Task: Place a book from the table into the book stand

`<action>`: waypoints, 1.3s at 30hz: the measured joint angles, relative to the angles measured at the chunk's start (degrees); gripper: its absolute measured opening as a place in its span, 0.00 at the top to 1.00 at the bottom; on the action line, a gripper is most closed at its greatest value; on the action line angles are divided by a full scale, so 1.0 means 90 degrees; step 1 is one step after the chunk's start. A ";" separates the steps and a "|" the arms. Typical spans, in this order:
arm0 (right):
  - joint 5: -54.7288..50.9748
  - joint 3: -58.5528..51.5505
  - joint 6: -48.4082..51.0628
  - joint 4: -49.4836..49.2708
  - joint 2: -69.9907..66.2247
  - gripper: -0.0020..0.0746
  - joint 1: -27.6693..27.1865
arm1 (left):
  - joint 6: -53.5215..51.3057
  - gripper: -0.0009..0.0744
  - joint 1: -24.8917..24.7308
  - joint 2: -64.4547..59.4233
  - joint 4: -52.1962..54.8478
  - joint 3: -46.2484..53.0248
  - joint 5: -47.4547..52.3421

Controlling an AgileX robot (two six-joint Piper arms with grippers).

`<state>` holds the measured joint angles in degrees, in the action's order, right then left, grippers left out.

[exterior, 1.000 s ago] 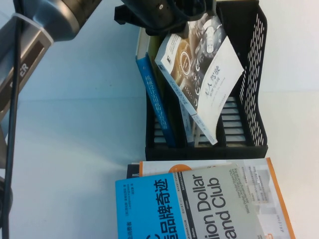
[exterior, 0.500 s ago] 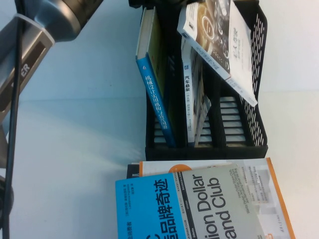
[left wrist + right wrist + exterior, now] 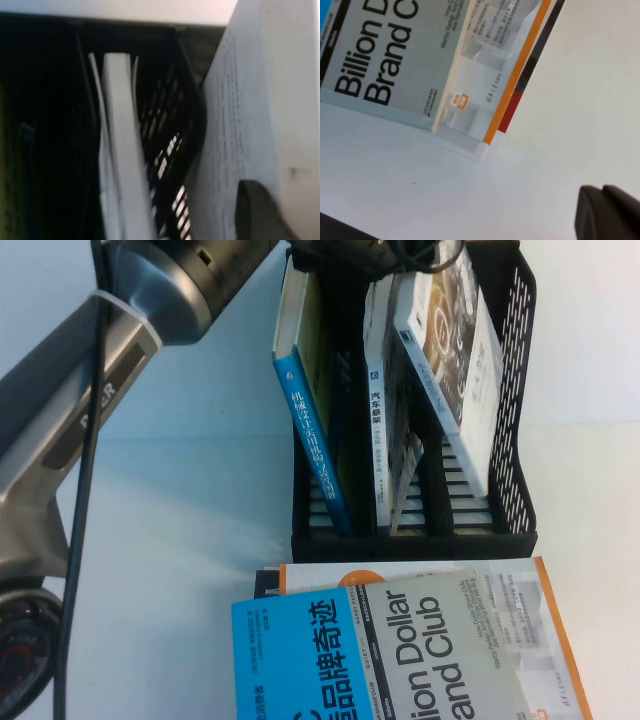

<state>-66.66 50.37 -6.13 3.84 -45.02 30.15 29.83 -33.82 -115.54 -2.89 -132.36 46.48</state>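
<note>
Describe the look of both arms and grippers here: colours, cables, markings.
The left arm is silver-grey metal with a darker grey joint, a white band, a black cable alongside and dark lettering. The left gripper is black. Of the right gripper, only a black rounded fingertip shows.

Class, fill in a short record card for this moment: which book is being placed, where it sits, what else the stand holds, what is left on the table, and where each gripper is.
Book placed: the book, tilted in the right slot of the book stand
Other slots: blue book left, white-spined book middle
On the table: Dollar Club book on a stack
Left gripper: above the stand, on the book
Right gripper: over the table beside the stack
</note>
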 joint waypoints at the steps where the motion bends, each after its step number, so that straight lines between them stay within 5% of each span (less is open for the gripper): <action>1: 0.0000 0.0000 0.0000 0.0000 0.0000 0.98 0.0000 | 0.0000 0.74 0.0000 0.0000 0.0000 -0.0010 -0.0127; 5: 0.0000 0.0000 0.0000 0.0000 0.0000 0.98 0.0000 | 0.0000 0.43 0.0000 0.0078 -0.0016 -0.0025 -0.0364; 7: 0.0018 0.0000 0.0000 0.0037 0.0000 0.98 0.0000 | 0.0000 0.38 0.0000 0.0089 -0.0086 -0.0025 -0.0253; 9: 0.0065 0.0000 0.0000 0.0122 0.0000 0.98 0.0000 | -0.0106 0.43 0.0000 0.0118 -0.0146 -0.0025 0.0034; 14: 0.0442 0.0000 0.0000 0.0428 0.0236 0.98 0.0000 | -0.1077 0.84 0.0000 0.0346 -0.0161 -0.0025 0.0954; 16: 0.0675 0.0000 0.0000 0.0531 0.0441 0.98 0.0000 | -0.1479 0.92 0.0000 0.0536 -0.0161 -0.0025 0.1379; 23: 0.1234 -0.0089 0.0000 0.0677 0.1267 0.98 0.0000 | -0.2369 0.97 -0.0191 0.1369 -0.0161 -0.0025 0.2695; 29: 0.1368 -0.0604 -0.0221 0.0997 0.2362 0.98 0.0000 | -0.2609 0.98 -0.0824 0.2503 -0.0139 0.0696 0.2577; 39: 0.1479 -0.1206 -0.0267 0.1227 0.3447 0.98 0.0000 | -0.2518 0.99 -0.1729 0.5076 -0.0096 0.4927 0.0730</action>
<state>-53.34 39.52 -8.53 14.88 -14.00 30.15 7.17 -49.39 -69.85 -3.76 -88.02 53.05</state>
